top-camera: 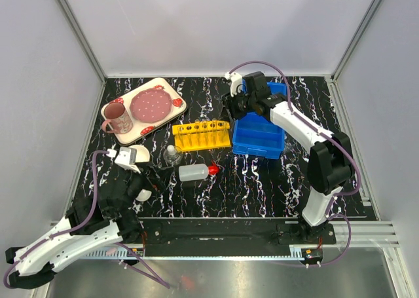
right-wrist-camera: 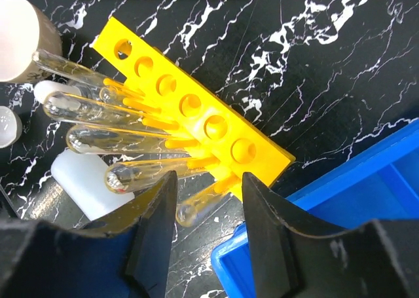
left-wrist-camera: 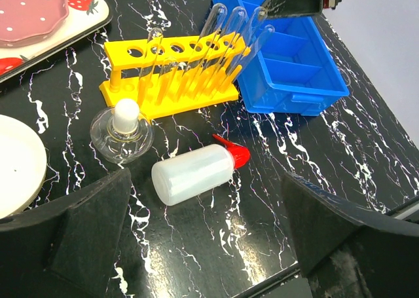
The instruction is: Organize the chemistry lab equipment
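Right wrist view: the right tool (right-wrist-camera: 209, 186) stands released, its fingers parted either side of the end tube (right-wrist-camera: 200, 209), one of five test tubes (right-wrist-camera: 91, 108) leaning in the yellow rack (right-wrist-camera: 196, 108). The rack sits on the black marbled tabletop (top-camera: 262, 180), just beside a blue bin (right-wrist-camera: 366, 200). Before the rack, the squeeze bottle (left-wrist-camera: 193, 173) lies on its side, red cap toward the bin, with the glass flask (left-wrist-camera: 123, 131) upright beside it. The left tool (left-wrist-camera: 206, 232) hovers near them, spread wide and empty.
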`<state>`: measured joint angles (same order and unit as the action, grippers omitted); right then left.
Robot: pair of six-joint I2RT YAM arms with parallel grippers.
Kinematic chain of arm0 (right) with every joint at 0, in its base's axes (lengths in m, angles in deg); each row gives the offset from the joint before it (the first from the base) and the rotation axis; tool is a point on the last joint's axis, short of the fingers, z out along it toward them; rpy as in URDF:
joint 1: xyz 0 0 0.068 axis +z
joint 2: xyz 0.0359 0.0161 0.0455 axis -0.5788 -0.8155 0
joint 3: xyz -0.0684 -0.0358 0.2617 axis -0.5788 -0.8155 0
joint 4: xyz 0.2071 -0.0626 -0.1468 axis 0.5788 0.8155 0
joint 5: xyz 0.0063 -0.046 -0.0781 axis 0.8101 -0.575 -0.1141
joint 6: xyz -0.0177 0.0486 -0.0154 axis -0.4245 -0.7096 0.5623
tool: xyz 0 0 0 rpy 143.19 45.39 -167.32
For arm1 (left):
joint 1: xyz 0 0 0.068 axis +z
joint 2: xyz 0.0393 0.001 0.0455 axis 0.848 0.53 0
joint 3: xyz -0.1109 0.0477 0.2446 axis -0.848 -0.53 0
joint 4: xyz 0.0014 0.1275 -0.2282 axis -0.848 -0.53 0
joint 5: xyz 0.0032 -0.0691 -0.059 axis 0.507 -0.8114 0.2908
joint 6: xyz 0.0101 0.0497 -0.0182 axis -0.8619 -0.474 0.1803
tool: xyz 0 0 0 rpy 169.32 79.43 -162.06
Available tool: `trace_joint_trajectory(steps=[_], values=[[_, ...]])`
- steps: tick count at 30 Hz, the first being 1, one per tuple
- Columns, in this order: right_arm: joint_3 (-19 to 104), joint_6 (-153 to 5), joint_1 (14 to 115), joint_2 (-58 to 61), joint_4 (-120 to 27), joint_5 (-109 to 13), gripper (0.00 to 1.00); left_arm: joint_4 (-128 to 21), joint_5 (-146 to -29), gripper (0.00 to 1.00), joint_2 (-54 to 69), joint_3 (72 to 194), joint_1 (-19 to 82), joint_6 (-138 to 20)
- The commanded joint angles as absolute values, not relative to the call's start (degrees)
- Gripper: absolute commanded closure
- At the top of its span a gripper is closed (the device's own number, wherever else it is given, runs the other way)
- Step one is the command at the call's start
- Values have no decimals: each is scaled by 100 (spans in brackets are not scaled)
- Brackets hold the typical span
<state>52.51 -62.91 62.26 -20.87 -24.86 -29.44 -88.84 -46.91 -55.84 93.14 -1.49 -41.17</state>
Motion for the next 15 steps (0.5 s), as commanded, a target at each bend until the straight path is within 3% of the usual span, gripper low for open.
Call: trace_joint_trajectory(steps=[1,3,10,15], values=[[5784,-6382,6288,-1730,-2472,-2916,48,-8768,-4591,1,-5614,9365,-124,-4137],[5846,-6304,6288,-1633,-2410,-2802,45,-8751,-4591,1,-5622,9383,-124,-4138],[5882,-4725,6051,-1054,-1207,-1388,0,-8716,-4486,1,-5632,9444,-124,-4094],[5601,-4159,5296,-404,-442,-877,0,-8689,-4582,1,-5133,9576,-133,-4076]])
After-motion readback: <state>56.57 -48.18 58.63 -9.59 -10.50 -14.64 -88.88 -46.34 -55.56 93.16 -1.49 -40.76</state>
